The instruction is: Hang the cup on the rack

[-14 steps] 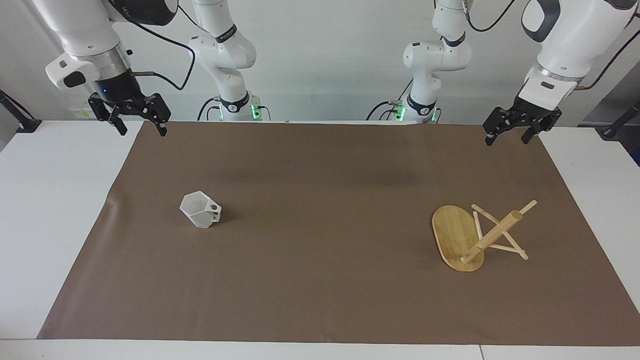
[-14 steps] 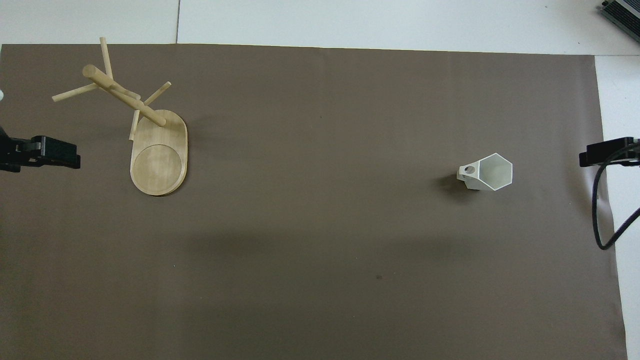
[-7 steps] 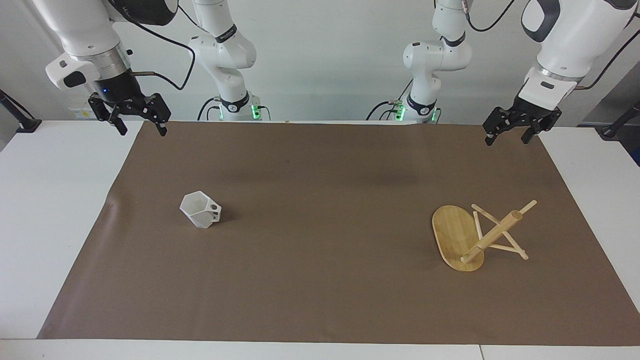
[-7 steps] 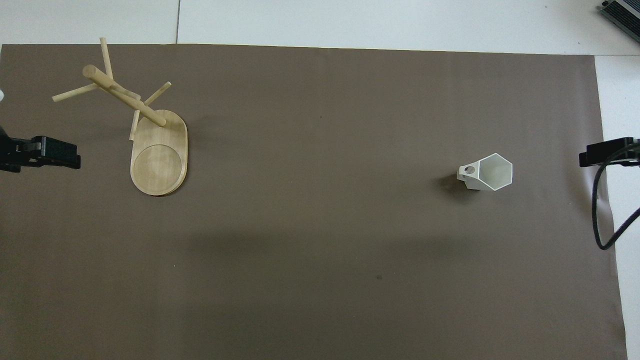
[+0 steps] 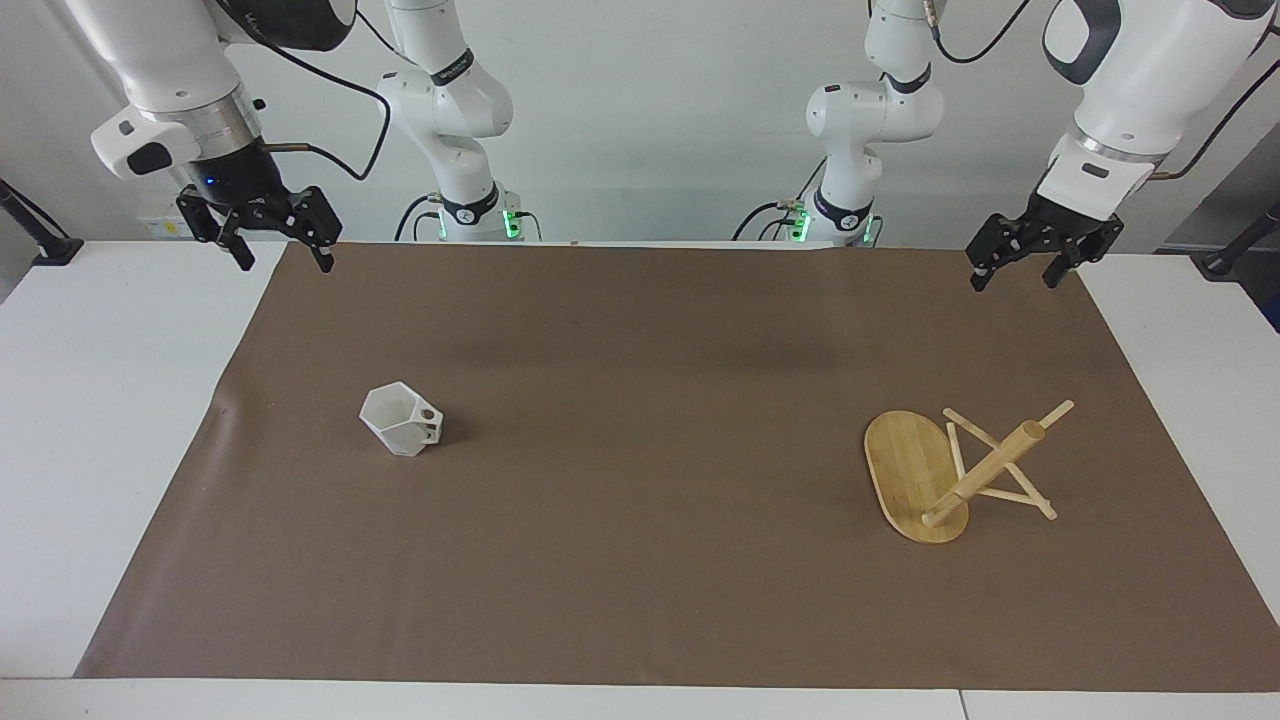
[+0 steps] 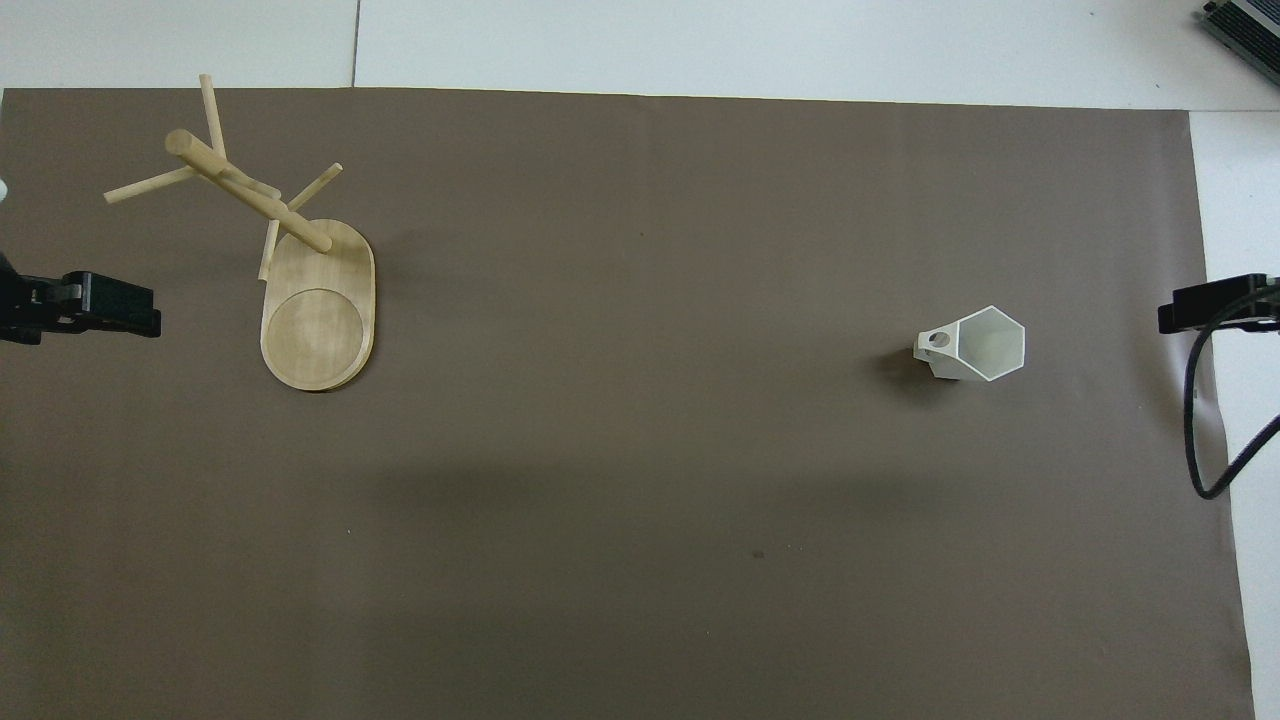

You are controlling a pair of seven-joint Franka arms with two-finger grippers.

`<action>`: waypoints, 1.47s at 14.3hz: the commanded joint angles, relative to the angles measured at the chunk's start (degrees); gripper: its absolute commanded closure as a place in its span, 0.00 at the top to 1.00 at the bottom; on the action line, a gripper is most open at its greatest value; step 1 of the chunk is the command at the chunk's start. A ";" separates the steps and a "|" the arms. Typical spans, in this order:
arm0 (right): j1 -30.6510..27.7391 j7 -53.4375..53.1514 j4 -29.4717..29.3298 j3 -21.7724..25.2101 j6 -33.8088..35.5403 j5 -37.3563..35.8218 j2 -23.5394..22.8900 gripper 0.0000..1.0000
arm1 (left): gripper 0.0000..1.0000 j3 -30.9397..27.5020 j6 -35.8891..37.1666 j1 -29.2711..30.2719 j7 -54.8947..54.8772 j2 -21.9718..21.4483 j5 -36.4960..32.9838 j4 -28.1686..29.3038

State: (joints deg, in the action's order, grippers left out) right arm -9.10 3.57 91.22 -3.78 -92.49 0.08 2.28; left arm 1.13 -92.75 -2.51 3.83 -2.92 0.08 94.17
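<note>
With both grippers raised, jaws spread and empty, the right gripper should descend over the upright white faceted cup at its end of the brown mat, pinching its wall clear of the handle, while the left gripper waits above the mat's edge near the bamboo mug tree.

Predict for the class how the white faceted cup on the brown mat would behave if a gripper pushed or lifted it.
The cup looks rigid, so it probably will not deform. Its body narrows toward the foot, so a push near the rim may tip it rather than slide it. The flat facets and pierced handle should help a grip, though the smooth-looking surface may be slippery.
</note>
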 commanded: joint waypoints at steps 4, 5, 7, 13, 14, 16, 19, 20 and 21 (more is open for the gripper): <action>-0.30 1.52 0.54 0.00 -0.85 0.71 0.62 1.00 | 1.00 0.19 0.20 0.58 -0.05 -0.77 0.36 0.84; -0.30 1.52 0.54 0.00 -0.85 0.71 0.62 1.00 | 1.00 0.19 0.20 0.58 -0.05 -0.77 0.36 0.84; -0.30 1.61 0.54 0.00 -0.85 0.71 0.62 1.00 | 1.00 0.19 0.20 0.58 -0.05 -0.77 0.36 0.84; -0.30 1.52 1.68 0.00 -3.31 0.71 0.71 1.00 | 1.00 0.19 0.20 0.58 -0.05 -0.77 0.36 0.84; -0.30 1.44 1.85 0.00 -3.57 0.71 0.71 1.00 | 1.00 0.19 0.29 0.58 -0.05 -0.77 0.36 0.84; -0.30 1.61 3.69 0.00 -6.20 0.63 1.32 1.00 | 1.00 0.19 0.29 0.58 -0.05 -0.77 0.36 0.84; -0.30 1.70 7.91 0.00 -11.47 0.71 1.59 1.00 | 1.00 0.19 0.21 0.58 -0.05 -0.77 0.36 0.84; -0.21 1.61 9.14 0.00 -13.14 0.71 1.41 1.00 | 1.00 0.19 0.29 0.58 -0.05 -0.77 0.36 0.84; -0.21 1.61 10.28 -0.09 -14.98 0.71 1.41 1.00 | 1.00 0.19 0.21 0.58 -0.05 -0.77 0.36 0.84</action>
State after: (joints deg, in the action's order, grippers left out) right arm -9.10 3.58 97.65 -3.78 -103.86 0.08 2.27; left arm 1.13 -92.75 -2.51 3.83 -2.92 0.08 94.17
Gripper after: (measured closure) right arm 0.000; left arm 0.000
